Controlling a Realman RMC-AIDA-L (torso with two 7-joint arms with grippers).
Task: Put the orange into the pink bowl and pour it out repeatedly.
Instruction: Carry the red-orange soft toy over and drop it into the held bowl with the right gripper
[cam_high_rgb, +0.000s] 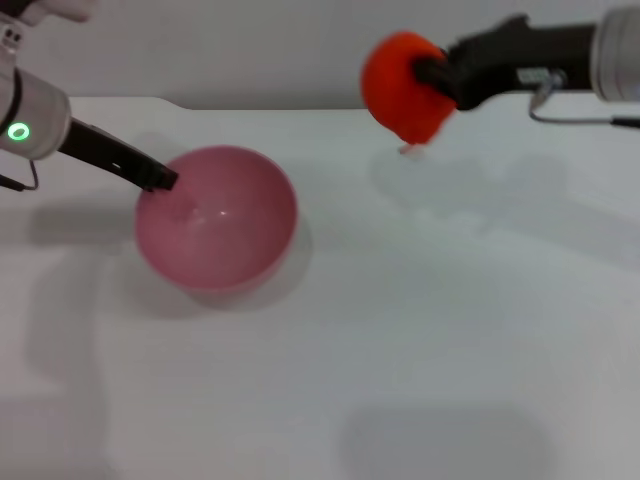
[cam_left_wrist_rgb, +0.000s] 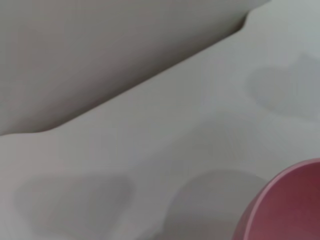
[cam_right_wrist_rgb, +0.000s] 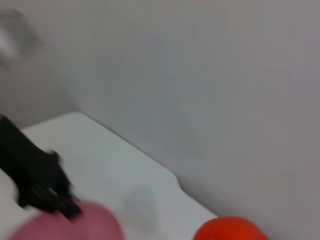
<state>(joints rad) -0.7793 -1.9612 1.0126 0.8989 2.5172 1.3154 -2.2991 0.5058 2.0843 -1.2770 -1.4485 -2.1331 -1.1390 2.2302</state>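
Note:
The pink bowl (cam_high_rgb: 218, 220) is held upright above the white table, left of centre, with nothing inside it. My left gripper (cam_high_rgb: 158, 180) reaches in from the left and is shut on the bowl's left rim. The orange (cam_high_rgb: 403, 85) hangs in the air above the table's far side, to the right of the bowl, with my right gripper (cam_high_rgb: 437, 75) shut on it from the right. The left wrist view catches only an edge of the pink bowl (cam_left_wrist_rgb: 287, 205). In the right wrist view the orange (cam_right_wrist_rgb: 230, 231), the pink bowl (cam_right_wrist_rgb: 75, 225) and the left gripper (cam_right_wrist_rgb: 42, 182) all show.
The white table (cam_high_rgb: 400, 330) runs to a pale wall at the back, with a notch in its far edge (cam_high_rgb: 180, 100). Nothing lies on the tabletop.

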